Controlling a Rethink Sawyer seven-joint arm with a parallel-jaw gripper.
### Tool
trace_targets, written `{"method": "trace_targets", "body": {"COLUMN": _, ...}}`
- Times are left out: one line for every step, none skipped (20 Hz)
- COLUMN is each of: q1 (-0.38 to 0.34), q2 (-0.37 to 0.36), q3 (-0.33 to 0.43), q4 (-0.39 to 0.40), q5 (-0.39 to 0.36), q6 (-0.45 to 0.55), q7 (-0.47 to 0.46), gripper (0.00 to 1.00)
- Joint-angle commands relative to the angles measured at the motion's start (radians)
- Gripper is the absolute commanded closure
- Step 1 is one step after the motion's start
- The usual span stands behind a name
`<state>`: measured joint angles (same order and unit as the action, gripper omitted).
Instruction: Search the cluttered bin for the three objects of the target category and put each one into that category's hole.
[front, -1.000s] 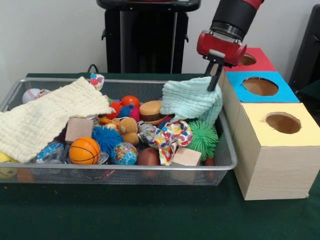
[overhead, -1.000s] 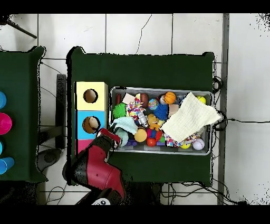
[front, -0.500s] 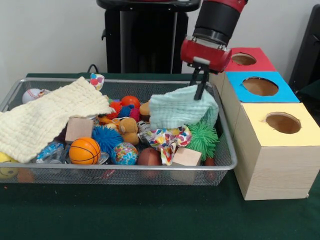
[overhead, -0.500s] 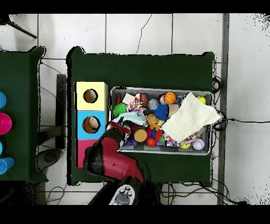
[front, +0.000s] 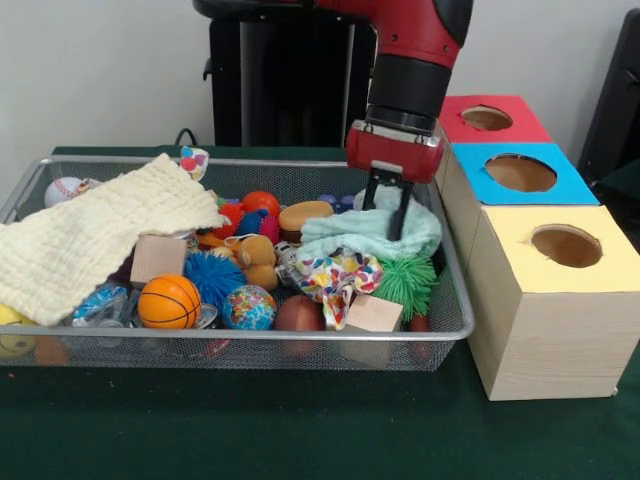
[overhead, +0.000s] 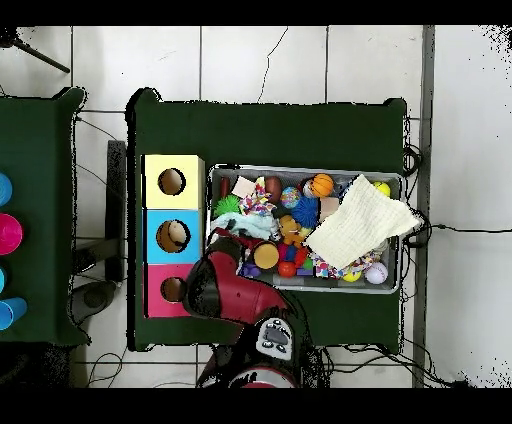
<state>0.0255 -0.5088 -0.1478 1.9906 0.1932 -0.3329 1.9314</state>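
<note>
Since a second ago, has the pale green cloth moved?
Yes. In the front view the pale green cloth has dropped and shifted left, away from the blue-topped box, and now lies lower in the wire bin under the gripper.

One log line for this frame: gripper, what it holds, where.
gripper: slightly open, letting go of mint cloth | cloth: low over wire bin, beside green spiky ball | boxes: untouched

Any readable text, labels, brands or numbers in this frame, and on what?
None can be read.
The boxes with holes carry plain colour tops, no lettering.
The patterned cloth and the globe-like ball show prints only, too small to make out any words.
The gripper housing shows a pale patch, no legible mark.
</note>
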Motion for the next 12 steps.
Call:
{"method": "trace_targets", "body": {"q1": -0.005, "q2": 0.032, "q3": 0.19, "q4": -0.041, "q5": 0.055, "q6": 0.12, "q7": 0.225, "gripper": 0.0}}
{"method": "trace_targets", "body": {"q1": 0.0, "q2": 0.033, "q3": 0.186, "q4": -0.042, "q5": 0.058, "q6": 0.117, "q7": 0.221, "gripper": 0.0}}
{"method": "trace_targets", "body": {"q1": 0.005, "q2": 0.034, "q3": 0.182, "q4": -0.042, "q5": 0.062, "q6": 0.114, "q7": 0.216, "gripper": 0.0}}
{"method": "trace_targets", "body": {"q1": 0.011, "q2": 0.035, "q3": 0.176, "q4": -0.042, "q5": 0.066, "q6": 0.112, "q7": 0.212, "gripper": 0.0}}
{"method": "trace_targets", "body": {"q1": 0.017, "q2": 0.033, "q3": 0.17, "q4": -0.039, "q5": 0.067, "q6": 0.107, "q7": 0.207, "gripper": 0.0}}
{"method": "trace_targets", "body": {"q1": 0.026, "q2": 0.033, "q3": 0.161, "q4": -0.038, "q5": 0.073, "q6": 0.105, "q7": 0.203, "gripper": 0.0}}
{"method": "trace_targets", "body": {"q1": 0.047, "q2": 0.023, "q3": 0.137, "q4": -0.031, "q5": 0.095, "q6": 0.106, "q7": 0.204, "gripper": 0.0}}
{"method": "trace_targets", "body": {"q1": 0.036, "q2": 0.017, "q3": 0.153, "q4": -0.02, "q5": 0.093, "q6": 0.102, "q7": 0.217, "gripper": 0.0}}
{"method": "trace_targets", "body": {"q1": 0.055, "q2": -0.001, "q3": 0.131, "q4": -0.017, "q5": 0.108, "q6": 0.119, "q7": 0.206, "gripper": 0.0}}
{"method": "trace_targets", "body": {"q1": 0.06, "q2": -0.009, "q3": 0.125, "q4": -0.016, "q5": 0.11, "q6": 0.126, "q7": 0.197, "gripper": 0.0}}
{"method": "trace_targets", "body": {"q1": 0.079, "q2": -0.024, "q3": 0.101, "q4": -0.018, "q5": 0.122, "q6": 0.149, "q7": 0.182, "gripper": 0.0}}
{"method": "trace_targets", "body": {"q1": 0.097, "q2": -0.039, "q3": 0.077, "q4": -0.021, "q5": 0.134, "q6": 0.171, "q7": 0.166, "gripper": 0.0}}
